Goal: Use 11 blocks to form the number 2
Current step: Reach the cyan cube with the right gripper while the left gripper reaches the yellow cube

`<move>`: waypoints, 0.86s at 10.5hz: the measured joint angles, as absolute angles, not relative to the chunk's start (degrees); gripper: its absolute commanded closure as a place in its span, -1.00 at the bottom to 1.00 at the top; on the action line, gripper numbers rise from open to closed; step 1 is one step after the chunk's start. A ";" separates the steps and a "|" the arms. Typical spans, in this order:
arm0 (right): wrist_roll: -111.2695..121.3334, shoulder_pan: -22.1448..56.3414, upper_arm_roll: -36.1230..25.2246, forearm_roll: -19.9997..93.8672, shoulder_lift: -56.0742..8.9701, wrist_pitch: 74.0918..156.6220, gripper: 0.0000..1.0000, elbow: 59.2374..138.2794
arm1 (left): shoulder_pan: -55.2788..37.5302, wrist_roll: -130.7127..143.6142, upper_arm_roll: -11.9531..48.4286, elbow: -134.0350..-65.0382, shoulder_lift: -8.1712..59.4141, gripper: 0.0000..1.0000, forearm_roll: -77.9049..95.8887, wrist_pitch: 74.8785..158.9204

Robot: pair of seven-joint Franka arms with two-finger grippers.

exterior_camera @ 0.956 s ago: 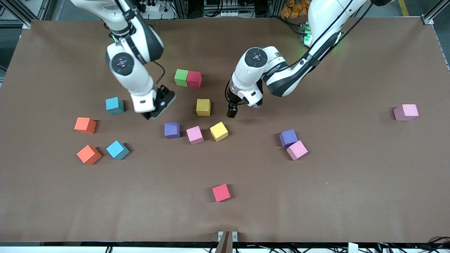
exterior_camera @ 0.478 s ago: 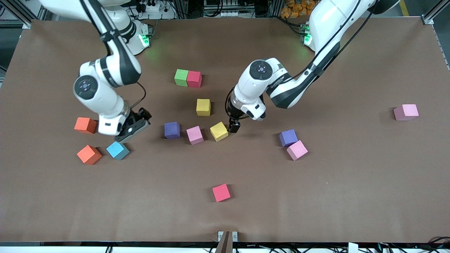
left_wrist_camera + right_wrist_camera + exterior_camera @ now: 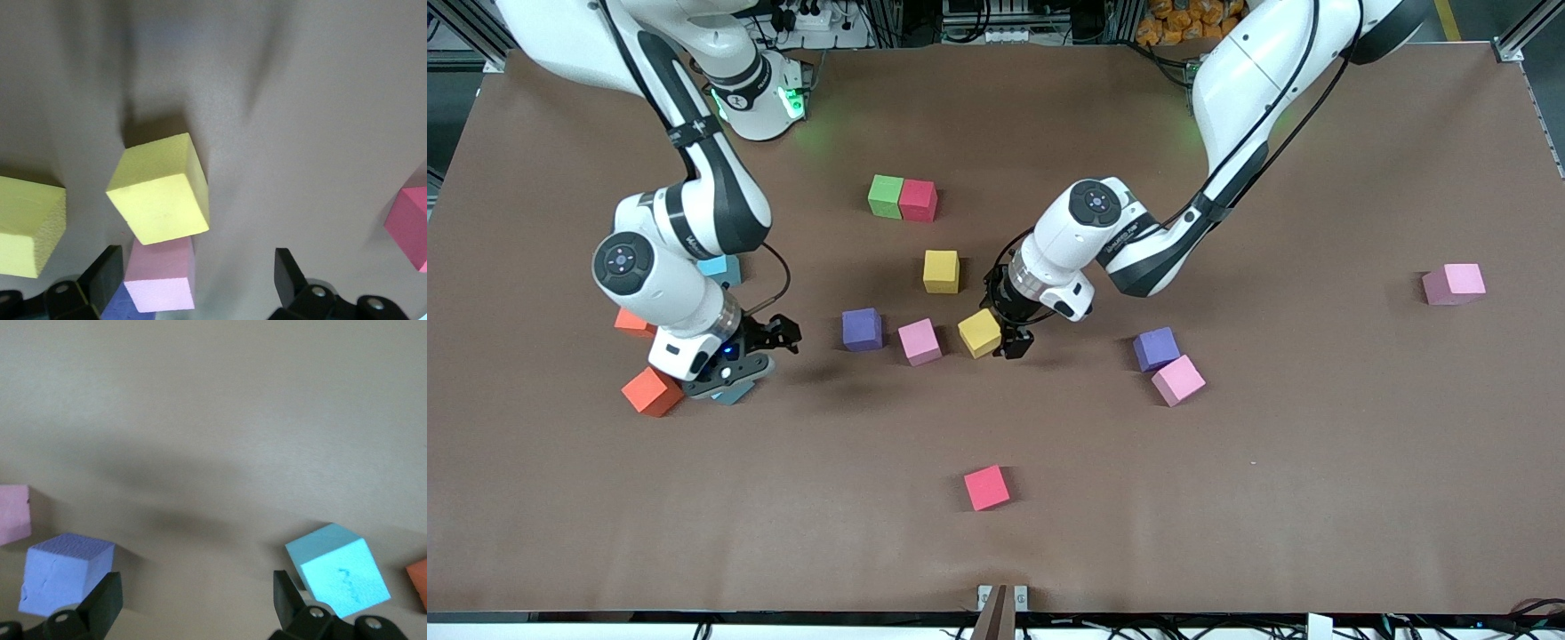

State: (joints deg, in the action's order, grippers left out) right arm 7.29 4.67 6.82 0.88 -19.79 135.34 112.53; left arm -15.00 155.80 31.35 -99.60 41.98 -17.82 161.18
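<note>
On the table [image 3: 1316, 498] the blocks lie scattered: the green cube [image 3: 886, 196] and a red cube [image 3: 918, 200] touch, a start on the digit's top row, at the robots' edge of the spread. A yellow cube [image 3: 941, 271] sits apart, nearer the camera.

Biggest risk, as I judge it: two arms working at once over crowded ground, since most loose blocks lie between them.

Next, the left gripper [image 3: 1009, 342] hangs well above the table near the tilted yellow cube [image 3: 979, 332], jaws wide and empty. From its wrist that cube [image 3: 160, 190] lies off-centre and skewed, near one finger [image 3: 107, 275], with a pink cube [image 3: 162, 277] close by. Going down like this could clip a corner, spin the cube or push it into the pink one.

Then the right gripper [image 3: 734, 364], also wide and empty, is high above the table near a blue cube [image 3: 732, 391]. Its wrist shows that cube [image 3: 339, 570] next to one finger [image 3: 288, 597], not between the two. Descending could knock it toward the orange cube [image 3: 653, 391].
</note>
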 measured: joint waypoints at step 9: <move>32.89 -2.96 6.70 0.64 -24.22 131.50 -1.00 112.01 | -17.18 158.03 29.45 -99.97 46.82 -1.00 -16.49 169.42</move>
State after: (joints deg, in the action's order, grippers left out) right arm 32.89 -2.96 6.70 0.64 -24.22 131.50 112.01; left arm -17.18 158.03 29.45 -99.97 46.82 -16.49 169.42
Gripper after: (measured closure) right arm 0.000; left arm 0.000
